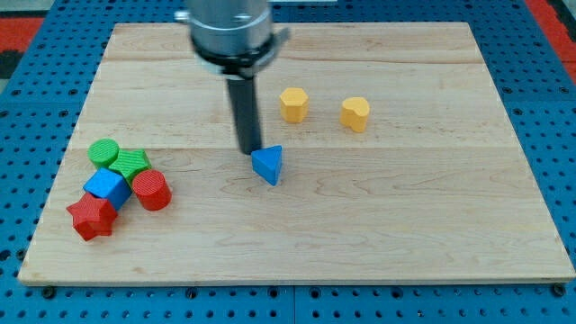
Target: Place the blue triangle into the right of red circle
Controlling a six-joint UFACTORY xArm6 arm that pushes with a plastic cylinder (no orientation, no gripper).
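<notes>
Wooden tabletop (405, 225) on a blue pegboard base (558, 135); the arm's grey housing (230, 31) hangs at the view's top, dark rod dropping from it; no gripper on this rig, so nothing to open or close, only my tip (248, 151), which sits just at the upper-left corner of the blue triangle (267, 165), touching or very nearly so.

Cluster at the view's left: red circle (152, 190) on its right edge, blue cube (108, 188) touching it on the left, red star-like block (92, 217) below that, green circle (105, 154) and green star-like block (131, 164) above. Two yellow blocks stand well apart toward the upper right: a hexagon-like one (293, 104) and a heart-like one (355, 113).

Blue triangle lies mid-board, well right of the red circle and slightly above its level; open wood between them.

Step in hand, as I judge it: lining up on the triangle. The tip is on the wrong side for a leftward shove; next move calls for rounding to the triangle's right flank, then pushing left and slightly down, stopping just beside the red circle without disturbing the cluster.
</notes>
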